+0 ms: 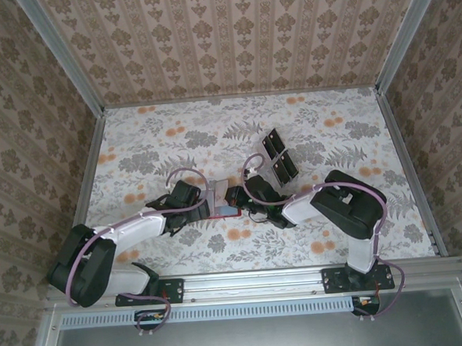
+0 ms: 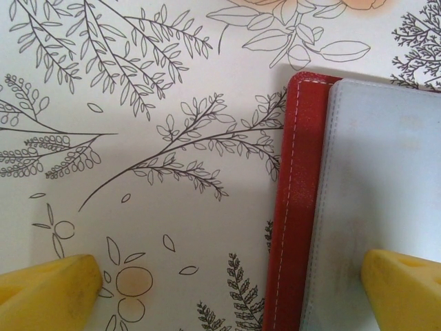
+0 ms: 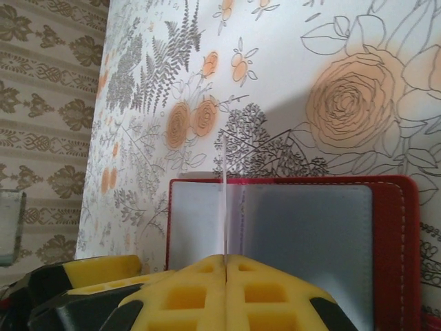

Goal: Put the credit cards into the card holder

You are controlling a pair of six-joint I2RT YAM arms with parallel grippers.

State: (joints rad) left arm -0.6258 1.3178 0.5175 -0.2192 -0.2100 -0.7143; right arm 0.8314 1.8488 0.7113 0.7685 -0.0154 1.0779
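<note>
Right wrist view, nearest first: right gripper (image 3: 226,261), yellow ribbed fingers pressed tight together and nipping a thin clear plastic sheet (image 3: 225,200). The sheet stands edge-on (just a sliver from here), sticking straight out past the fingertips. Behind it the small red leather-like folding card holder (image 3: 310,227) lies opened flat, pale grey inner pockets up, white stitching along the red rim. The sheet's line crosses the holder near the divide between two pockets; can't tell whether it touches. Past the holder is the white floral-print table cover (image 3: 289,83) with orange roses and grey ferns, then the brown patterned wallpaper wall (image 3: 48,83) at far left.

Left wrist view: left gripper (image 2: 231,286) is spread fully wide and grips nothing. One yellow fingertip is over bare table cover, the other over the holder's pale pocket, so the jaws straddle the red stitched edge. Contact unclear.

Top external view: both arms reach inward from the near edge and meet at the card holder around mid-table, left gripper on its left side, right gripper on its right. Farther back and right sits a clear plastic tray with dark rectangles (image 1: 278,155), near the holder but apart from it.
</note>
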